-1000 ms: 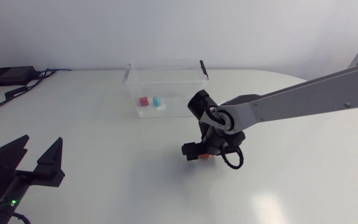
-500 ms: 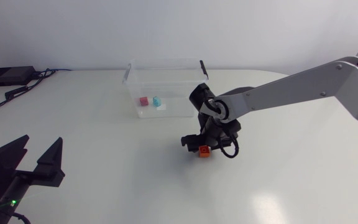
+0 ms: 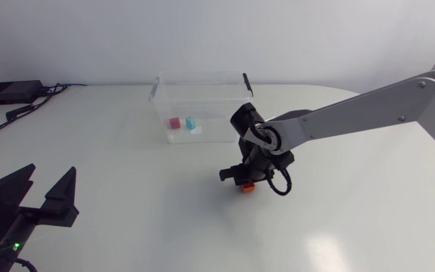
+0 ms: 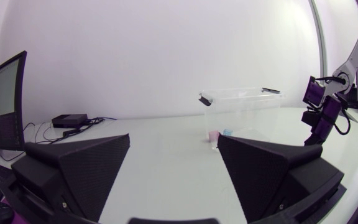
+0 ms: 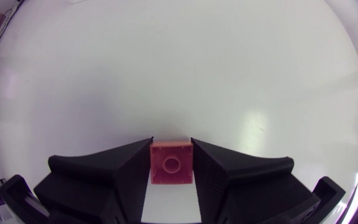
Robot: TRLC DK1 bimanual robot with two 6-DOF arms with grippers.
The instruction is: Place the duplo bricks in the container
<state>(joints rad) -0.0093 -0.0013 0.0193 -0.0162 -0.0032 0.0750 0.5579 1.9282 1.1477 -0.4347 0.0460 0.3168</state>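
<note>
An orange duplo brick (image 5: pixel 171 163) sits between the two black fingers of my right gripper (image 5: pixel 171 180), which is shut on it from both sides, low over the table. From above, the orange brick (image 3: pixel 247 187) shows just under the right gripper (image 3: pixel 242 180), in front of the clear plastic container (image 3: pixel 201 85). Inside the container lie a red brick (image 3: pixel 174 123), a teal brick (image 3: pixel 190 122) and a small white piece (image 3: pixel 196 130). My left gripper (image 3: pixel 47 193) stands open at the near left, holding nothing. Across the table in the left wrist view stands the container (image 4: pixel 241 99).
A black box (image 3: pixel 10 92) with cables lies at the far left corner of the white table (image 3: pixel 127 181). The container's black lid clips sit at its ends. My right arm (image 3: pixel 353 117) stretches in over the table's right half.
My right gripper has closed its fingers onto the orange brick and shifted slightly. The left arm has not moved.
</note>
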